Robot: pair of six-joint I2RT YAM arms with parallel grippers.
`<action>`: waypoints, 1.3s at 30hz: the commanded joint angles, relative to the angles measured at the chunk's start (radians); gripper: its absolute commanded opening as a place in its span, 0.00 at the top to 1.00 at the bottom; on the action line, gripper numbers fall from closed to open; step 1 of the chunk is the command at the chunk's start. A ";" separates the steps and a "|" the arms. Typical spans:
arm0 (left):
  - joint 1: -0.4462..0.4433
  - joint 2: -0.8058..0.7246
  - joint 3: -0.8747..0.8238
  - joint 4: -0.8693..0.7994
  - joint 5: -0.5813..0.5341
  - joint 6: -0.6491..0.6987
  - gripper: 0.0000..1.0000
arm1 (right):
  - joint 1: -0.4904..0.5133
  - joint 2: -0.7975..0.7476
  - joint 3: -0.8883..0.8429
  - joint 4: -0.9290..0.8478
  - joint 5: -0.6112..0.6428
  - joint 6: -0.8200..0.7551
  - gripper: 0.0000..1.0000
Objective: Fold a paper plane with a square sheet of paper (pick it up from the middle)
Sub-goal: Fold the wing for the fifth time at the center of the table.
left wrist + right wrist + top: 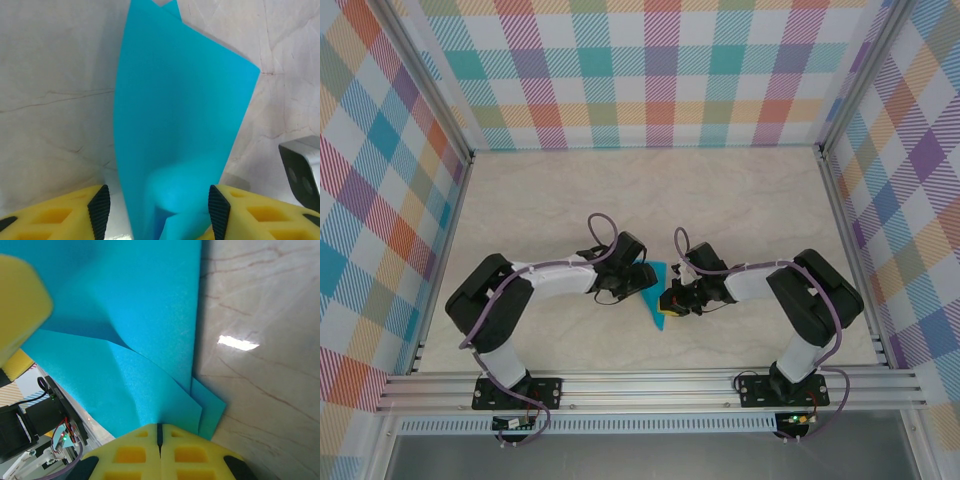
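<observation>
Left pincer (159, 215): released. My two yellow fingers with black pads stand apart and the paper rises in the gap between them. One pad has clear space beside it. I cannot tell whether the other pad touches the paper.
Right pincer (161, 447): clenched, with the fingertips pressed together on the layered edge of the paper.
Folded teal paper sheet (175, 125): between my two pincers, which meet over the middle of the marbled tabletop (50, 100). It stands up ahead of my left fingers and spreads away from my right fingertips. I cannot tell whether its lowest part rests on the tabletop.
Paper shape: doubled over into at least two layers, with overlapping flaps just beside my right fingertips. It narrows away from my left fingers. There is a soft bulge near those fingers rather than a crisp crease.
Done, as I judge it: the sheet is picked up and at least one fold is made.
Left to do, as I judge it: it is not yet a narrow dart with a sharp centre crease, so further folds and firm creasing remain.
</observation>
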 commanded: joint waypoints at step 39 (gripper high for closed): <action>-0.035 0.089 0.166 -0.168 -0.004 0.015 1.00 | 0.439 -0.391 -0.138 0.018 0.882 -0.497 0.56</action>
